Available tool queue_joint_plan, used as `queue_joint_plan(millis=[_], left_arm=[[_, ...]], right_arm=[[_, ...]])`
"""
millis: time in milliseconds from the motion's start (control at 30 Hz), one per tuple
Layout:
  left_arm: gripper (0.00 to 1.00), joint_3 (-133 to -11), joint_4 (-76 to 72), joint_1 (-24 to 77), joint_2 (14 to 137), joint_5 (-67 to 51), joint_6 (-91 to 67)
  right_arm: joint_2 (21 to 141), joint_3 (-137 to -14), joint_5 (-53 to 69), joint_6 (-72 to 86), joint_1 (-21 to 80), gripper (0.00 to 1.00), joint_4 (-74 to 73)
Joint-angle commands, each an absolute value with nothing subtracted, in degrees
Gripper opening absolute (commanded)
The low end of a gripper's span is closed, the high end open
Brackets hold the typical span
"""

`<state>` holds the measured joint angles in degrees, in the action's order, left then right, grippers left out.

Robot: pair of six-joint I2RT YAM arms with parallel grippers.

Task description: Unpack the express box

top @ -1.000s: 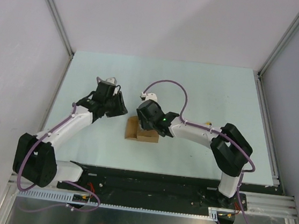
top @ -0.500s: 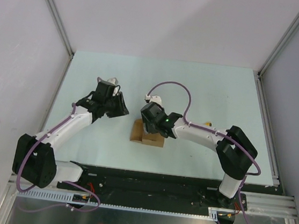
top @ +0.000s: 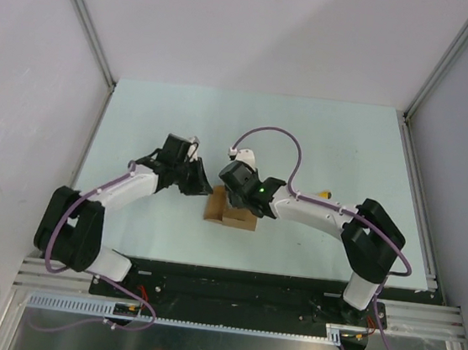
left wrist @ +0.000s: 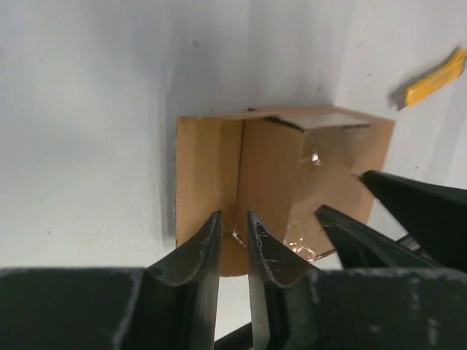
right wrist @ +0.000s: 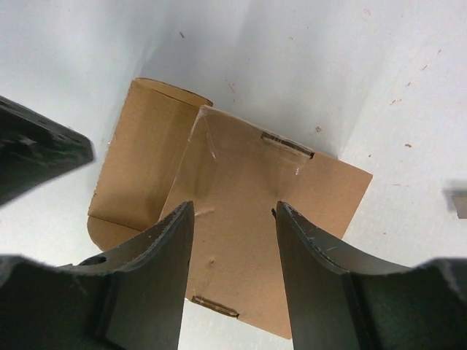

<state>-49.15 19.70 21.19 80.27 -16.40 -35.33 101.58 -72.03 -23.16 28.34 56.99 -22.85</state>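
Treat this as the flap-opening step. Find the box [top: 237, 219] directly beneath both sets of jaws, resting on the table [top: 139, 114], with one flap [right wrist: 139, 160] splayed out on the side away from the right gripper [right wrist: 233, 211]. Hold that gripper's jaws spread wide, straddling the top of the box, and press down just enough to pin it (no squeeze needed). Check the left gripper [left wrist: 233, 226] next: jaws almost together, only a thin gap, the cardboard crease running straight into it. Impossible to say whether anything is truly pinched there. Close firmly on the flap's edge before pulling, then peel outward, away from the right jaws, slowly enough to stop the box sliding or tipping. Steer clear of the knife [left wrist: 436, 76], lying well beyond the box from the left jaws.
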Motion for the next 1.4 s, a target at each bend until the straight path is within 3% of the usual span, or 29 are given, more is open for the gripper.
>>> queue_joint_plan(millis=[0, 367, 567, 967, 1367], left_arm=[[0.22, -47.4, 17.3, 22.1, 83.9, -19.2, -37.5], [0.21, -47.0, 17.2, 22.1, 88.0, -20.7, -36.3], [0.20, -46.5, 17.2, 22.1, 89.5, -21.9, -36.2], [0.17, -43.6, 17.3, 21.5, 92.3, -23.5, -37.3], [0.16, -41.5, 17.2, 19.3, 94.4, -25.5, -38.1]], right_arm=[[97.2, -72.1, -25.7, 29.1, 57.6, 0.53, -20.7], [95.9, -72.4, -28.7, 30.4, 58.4, 0.56, -23.5], [97.6, -74.1, -31.8, 30.4, 60.7, 0.66, -25.5], [115.0, -92.5, -44.0, 32.8, 66.4, 0.73, -40.9], [119.4, -94.2, -48.6, 36.3, 66.8, 0.73, -48.3]])
